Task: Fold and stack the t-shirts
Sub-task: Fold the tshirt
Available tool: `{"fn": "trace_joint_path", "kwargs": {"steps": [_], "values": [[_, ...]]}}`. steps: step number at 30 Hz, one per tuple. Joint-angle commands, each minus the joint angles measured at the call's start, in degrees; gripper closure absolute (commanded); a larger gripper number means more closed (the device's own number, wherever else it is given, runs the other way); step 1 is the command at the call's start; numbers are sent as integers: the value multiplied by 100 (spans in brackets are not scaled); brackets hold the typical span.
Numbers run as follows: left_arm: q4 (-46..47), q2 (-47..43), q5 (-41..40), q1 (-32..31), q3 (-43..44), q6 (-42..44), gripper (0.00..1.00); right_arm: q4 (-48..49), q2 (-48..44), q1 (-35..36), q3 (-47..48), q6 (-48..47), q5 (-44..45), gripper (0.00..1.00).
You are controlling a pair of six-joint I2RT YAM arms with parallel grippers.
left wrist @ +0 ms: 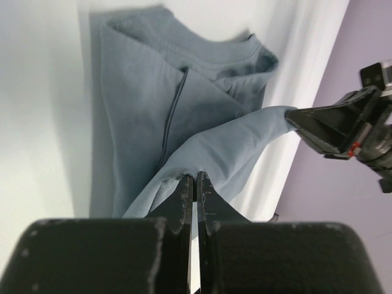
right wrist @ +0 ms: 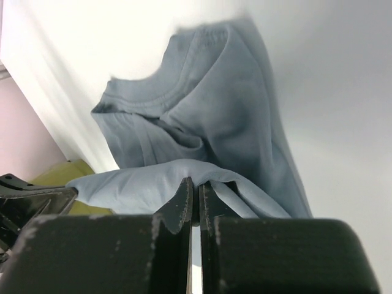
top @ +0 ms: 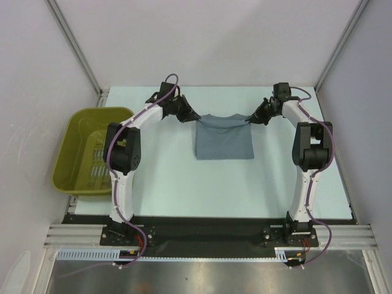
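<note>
We see the left gripper (left wrist: 196, 180) closed down to a sliver, its jaws nipping a fold of cloth at the far left corner of the t-shirt (top: 224, 142). The right gripper (right wrist: 196, 187) is pinched just as tight on the same edge at the far right corner. Between the two a band of cloth is lifted and drawn fairly taut, running left to right above the rest of the garment; from each wrist view we can follow that band across to the other gripper's tips.

Below the band the t-shirt lies flat on the pale tabletop (top: 184, 184), in the far middle, between the two arms. Its collar (left wrist: 245, 49) points toward the far edge and its straight lower edge faces the arm bases. Its sides are turned in, so from above it is a compact, nearly square block, a little wider across than it is deep; its long axis therefore runs left to right, parallel to the lifted band.

The cloth is a plain slate blue-grey with no print; it looks soft, with a ribbed, stitched collar and a few slack creases where the layers overlap near the neck. The side edges are straight and the near corners tidy.

Well apart to the left, an olive basket (top: 66, 153) sits at the tabletop's left edge.
</note>
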Motion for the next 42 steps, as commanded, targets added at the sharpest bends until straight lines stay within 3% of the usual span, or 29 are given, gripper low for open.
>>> {"fn": "trace_joint_path", "kwargs": {"steps": [1, 12, 22, 39, 42], "values": [[288, 222, 229, 110, 470, -212, 100, 204, 224, -55, 382, 55, -187, 100], [622, 610, 343, 198, 797, -458, 100, 178, 716, -108, 1181, 178, -389, 100], [904, 249, 193, 225, 796, -660, 100, 256, 356, -108, 1252, 433, -328, 100], [948, 1110, 282, 365, 1552, -924, 99, 186, 1507, -108, 2526, 600, -433, 99], [991, 1286, 229, 418, 1640, -959, 98, 572, 1753, -108, 2649, 793, -503, 96]]}}
